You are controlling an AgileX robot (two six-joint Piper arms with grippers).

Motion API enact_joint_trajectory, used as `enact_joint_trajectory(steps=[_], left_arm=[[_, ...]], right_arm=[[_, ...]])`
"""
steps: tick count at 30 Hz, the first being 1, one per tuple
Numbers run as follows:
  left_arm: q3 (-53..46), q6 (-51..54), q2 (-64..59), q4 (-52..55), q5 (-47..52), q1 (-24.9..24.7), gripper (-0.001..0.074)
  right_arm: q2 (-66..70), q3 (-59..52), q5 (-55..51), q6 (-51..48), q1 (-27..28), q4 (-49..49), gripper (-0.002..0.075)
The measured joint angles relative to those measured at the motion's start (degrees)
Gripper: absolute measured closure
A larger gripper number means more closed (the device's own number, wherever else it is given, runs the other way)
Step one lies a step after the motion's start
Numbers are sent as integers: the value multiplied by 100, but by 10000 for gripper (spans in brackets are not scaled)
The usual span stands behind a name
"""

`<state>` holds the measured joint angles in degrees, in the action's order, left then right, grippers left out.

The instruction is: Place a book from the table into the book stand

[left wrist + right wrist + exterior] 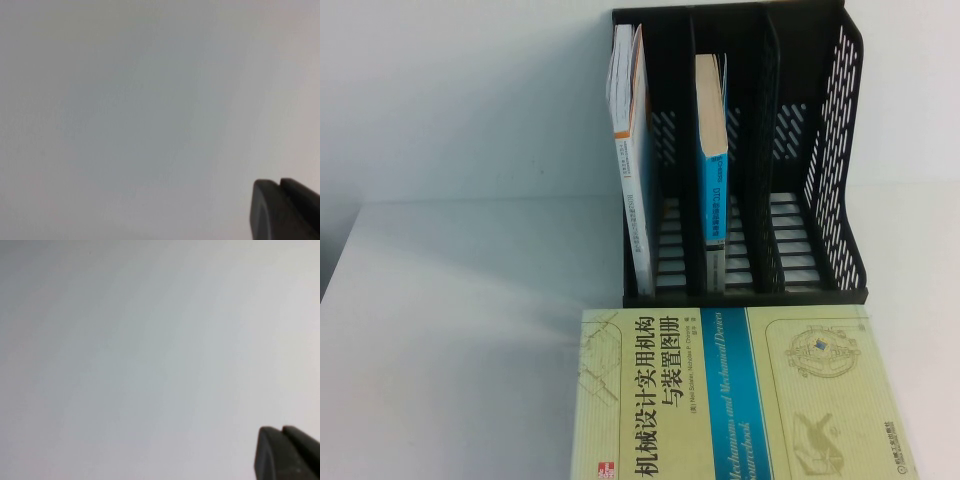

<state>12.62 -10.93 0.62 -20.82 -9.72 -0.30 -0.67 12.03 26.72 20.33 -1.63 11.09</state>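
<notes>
A: From the high view, we count three books. The book we care about lies flat on the table at the near edge, cover up, just in front of the book stand. Its pale yellow-green cover carries a blue band and black Chinese title.

B: And the other two?

A: Both stand upright in the rack. We see a white book in the left slot and a blue-spined book in the middle slot. The right slot of the three holds nothing. The stand sits at the far side of the table, against the pale wall.

B: Do we see either arm from above?

A: No, neither shows there.

B: The left wrist view, then?

A: We see one thing only: the left gripper, a dark tip in the corner over plain white surface. The two dark pieces sit pressed together, so we read it as closed and holding nothing.

B: And the right wrist view?

A: Much the same. The right gripper shows as a dark tip over bare white, its pieces together, clamped on nothing.
</notes>
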Motion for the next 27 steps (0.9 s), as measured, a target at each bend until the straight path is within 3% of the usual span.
enact_joint_trajectory(steps=[7, 13, 19, 23, 27], left_arm=[[857, 308, -322, 229, 47, 0, 730], [1472, 434, -1505, 304, 1401, 0, 730], [1540, 444, -2170, 59, 2411, 0, 730], [1540, 444, -2188, 9, 2423, 0, 730], [1540, 444, -2188, -5, 2280, 0, 730]], right_arm=[[640, 1453, -2096, 78, 0, 310, 729], [1918, 2232, -3747, 78, 0, 324, 729], [2285, 2300, -4197, 588, 0, 87, 729], [2294, 2157, -4748, 967, 0, -690, 729], [2346, 1700, -5514, 1047, 0, -869, 729]])
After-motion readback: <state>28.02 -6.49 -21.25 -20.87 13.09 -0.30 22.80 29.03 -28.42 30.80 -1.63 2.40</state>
